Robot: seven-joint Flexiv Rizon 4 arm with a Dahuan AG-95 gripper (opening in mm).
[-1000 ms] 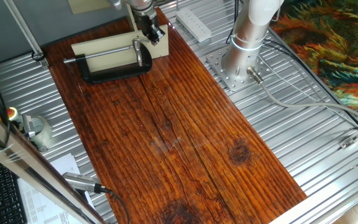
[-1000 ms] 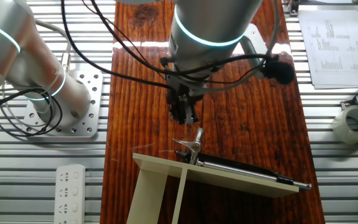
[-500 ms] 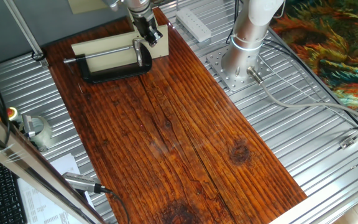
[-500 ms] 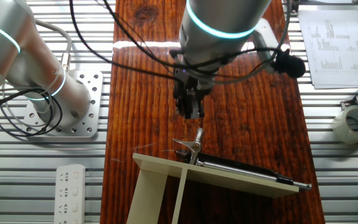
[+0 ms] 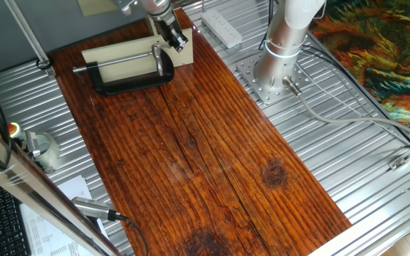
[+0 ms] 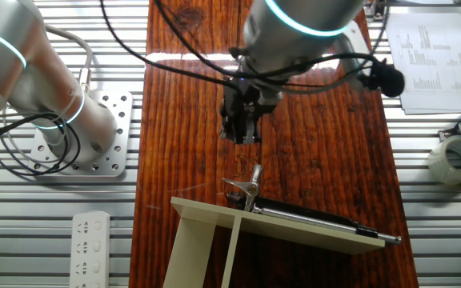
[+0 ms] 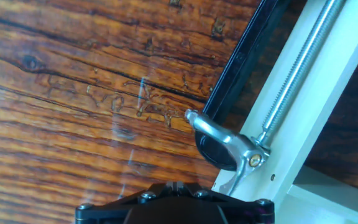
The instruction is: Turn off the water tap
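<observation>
Tap sits at the near edge of the table, chrome lever sticking up from the cream block, threaded rod running right. Gripper hovers just above it, clear of the lever. Fingers look narrow; can't tell for sure.

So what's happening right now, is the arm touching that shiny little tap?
Gripper hovering above, clear of the small chrome water tap; jaws' state unclear. Tap lever untouched, on the cream block. Nothing between.
</observation>
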